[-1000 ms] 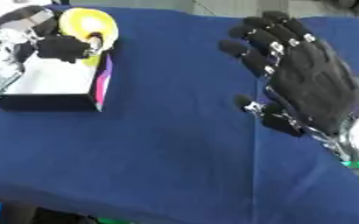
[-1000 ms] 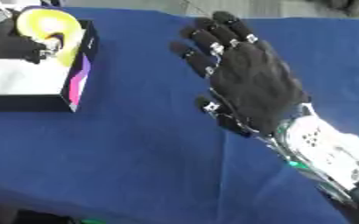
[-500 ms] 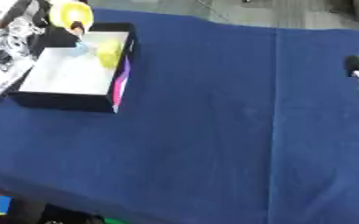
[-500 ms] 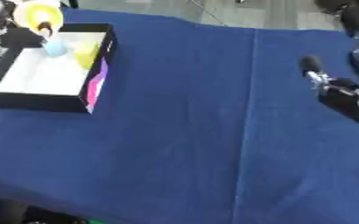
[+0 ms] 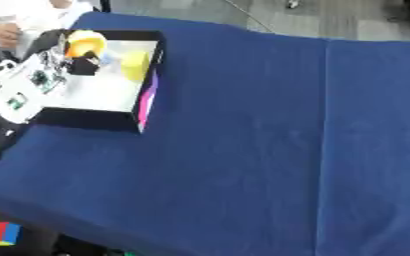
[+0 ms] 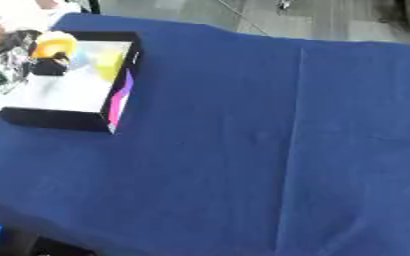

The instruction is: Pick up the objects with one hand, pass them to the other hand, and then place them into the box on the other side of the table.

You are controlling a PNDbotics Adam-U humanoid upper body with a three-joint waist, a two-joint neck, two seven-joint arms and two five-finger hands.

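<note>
A black-walled box (image 5: 88, 120) with a white floor stands at the table's far left. Inside it lie a yellow object (image 5: 136, 65) and a small pale blue thing (image 5: 109, 59). My left hand (image 5: 82, 65) reaches in from the left over the box's back part, dark fingers curled against a round yellow-orange object (image 5: 84, 42), which sits just above the fingers. Its silver-white forearm (image 5: 23, 92) covers the box's left wall. My right hand shows in neither view.
A dark blue cloth (image 6: 270, 140) covers the table, which lies askew. A person's sleeve and hand (image 5: 2, 31) show at the top left, beyond the box. A red-and-blue block (image 5: 0, 233) lies below the table's near edge at the lower left.
The camera has swung, so the whole picture shifted. My right hand, open and large a second ago, has left the view. My left hand still holds the yellow-orange object over the box.
</note>
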